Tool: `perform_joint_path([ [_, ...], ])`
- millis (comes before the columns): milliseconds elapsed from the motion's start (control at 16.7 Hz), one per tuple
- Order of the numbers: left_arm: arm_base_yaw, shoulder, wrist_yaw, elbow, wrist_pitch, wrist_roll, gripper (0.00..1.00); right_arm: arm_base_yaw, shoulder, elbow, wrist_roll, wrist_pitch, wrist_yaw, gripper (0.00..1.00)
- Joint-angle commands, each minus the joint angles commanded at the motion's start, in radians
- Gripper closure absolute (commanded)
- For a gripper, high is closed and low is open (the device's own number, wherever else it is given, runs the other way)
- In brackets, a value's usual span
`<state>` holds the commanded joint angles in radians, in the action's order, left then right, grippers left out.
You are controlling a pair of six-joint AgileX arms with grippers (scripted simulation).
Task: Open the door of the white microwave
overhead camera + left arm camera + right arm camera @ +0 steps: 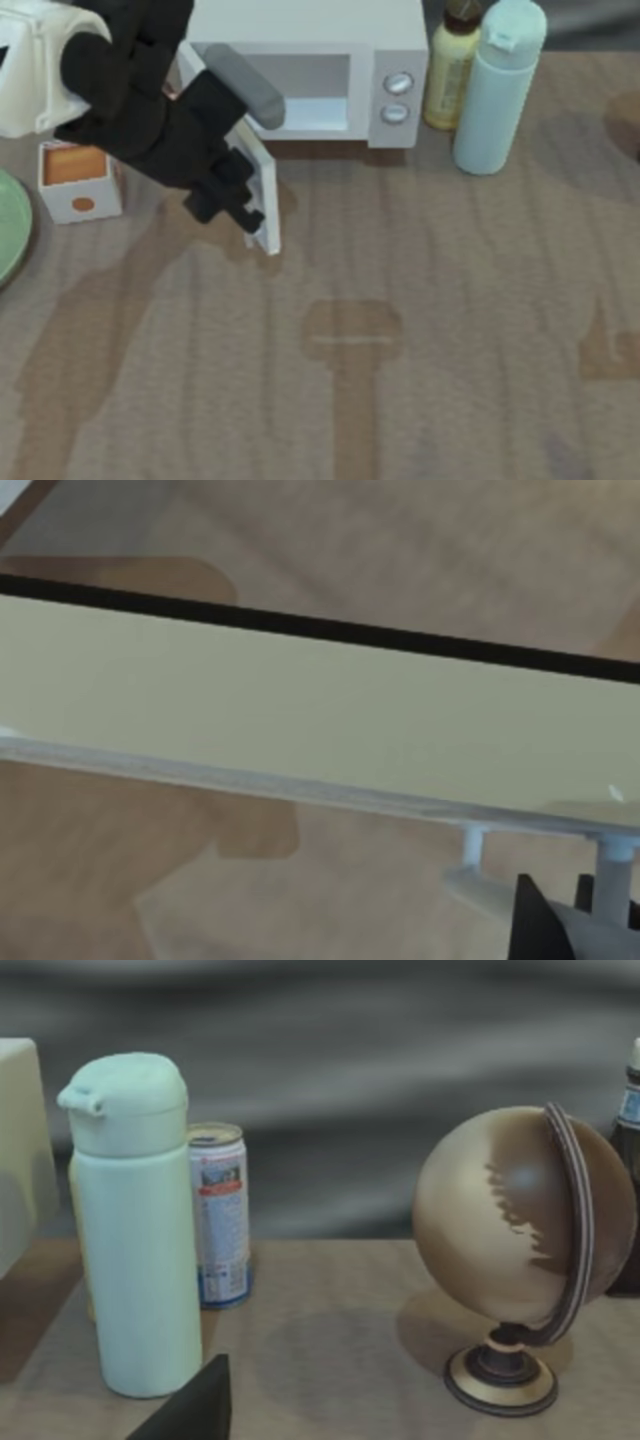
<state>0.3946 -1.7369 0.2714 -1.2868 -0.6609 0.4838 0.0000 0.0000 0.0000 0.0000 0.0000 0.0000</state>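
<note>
At the table's far edge, the white microwave (330, 60) is shown with the door (262, 190) swung out toward the left. The door's free edge is gripped by the closed fingers of the left gripper (240, 205). The right gripper is not seen from above.

The left arm (140, 100) covers part of the door (262, 190), which is seen nearly edge-on from above. The desk's left edge cuts off a green plate (10, 225); one of the right gripper's fingers shows in the right wrist view.
</note>
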Motion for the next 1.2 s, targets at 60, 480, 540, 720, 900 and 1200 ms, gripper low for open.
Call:
perform_joint_path([
  [60,-0.005,0.0,0.005,0.0,-0.004,0.012,1.0,0.0,0.0,0.0,0.0,0.0,0.0,0.0],
  [480,-0.065,0.011,0.064,0.004,-0.048,0.156,1.0,0.0,0.0,0.0,0.0,0.0,0.0,0.0],
  [540,-0.065,0.011,0.065,0.004,-0.048,0.156,1.0,0.0,0.0,0.0,0.0,0.0,0.0,0.0],
  [720,-0.065,0.011,0.065,0.004,-0.048,0.156,1.0,0.0,0.0,0.0,0.0,0.0,0.0,0.0],
  [900,-0.065,0.011,0.065,0.004,-0.048,0.156,1.0,0.0,0.0,0.0,0.0,0.0,0.0,0.0],
  [1200,-0.065,0.011,0.065,0.004,-0.048,0.156,1.0,0.0,0.0,0.0,0.0,0.0,0.0,0.0],
])
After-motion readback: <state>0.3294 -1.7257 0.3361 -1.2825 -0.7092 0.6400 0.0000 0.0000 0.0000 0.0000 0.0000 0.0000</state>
